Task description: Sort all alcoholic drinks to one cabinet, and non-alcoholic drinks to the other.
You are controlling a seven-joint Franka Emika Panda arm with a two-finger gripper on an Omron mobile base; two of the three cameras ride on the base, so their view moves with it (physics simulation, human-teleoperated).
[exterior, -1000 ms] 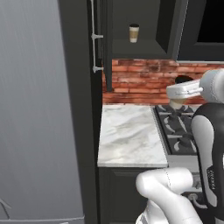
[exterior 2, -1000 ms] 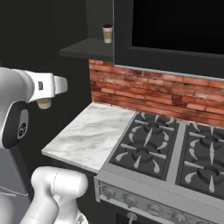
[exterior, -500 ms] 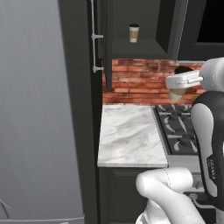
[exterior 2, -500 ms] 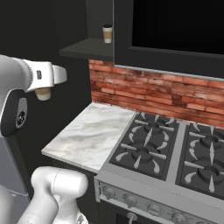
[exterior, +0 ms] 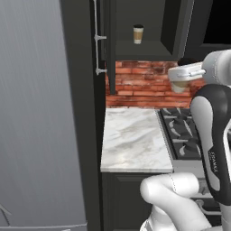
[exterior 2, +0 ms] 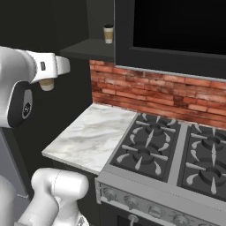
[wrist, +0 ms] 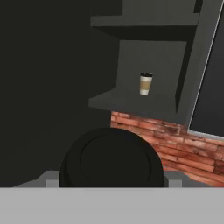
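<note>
Carrying a cup (exterior 2: 47, 84) up in the air, the gripper (exterior: 180, 84) has its jaws spread wide around the tan paper body, and the dark lid (wrist: 111, 159) fills the lower part of the hand view, round and ribbed at the rim. The cup hangs upright under the white hand, high above the counter (exterior: 133, 137) and off to the stove (exterior 2: 176, 154) side of it in the left base view.

Now the relation that matters: the open cabinet (exterior: 149, 49) lies ahead of the jaws and higher, up and away across the counter. A second cup (exterior: 138, 34) already stands there on the shelf, upright, same tan paper and dark lid, set towards the back. In the hand view that second cup (wrist: 145, 84) sits above the held lid and a touch to the right, so the shelf is roughly in line with where the hand points. My read is that the held cup needs to travel forward and up, keeping its axis vertical, to land beside its twin without knocking it.

Around all this: veined white marble on the counter, rough red brick (exterior 2: 145, 90) on the wall, black cast grates on the stove, matt dark cabinet fronts, a brushed grey fridge (exterior: 40, 113) at left.
</note>
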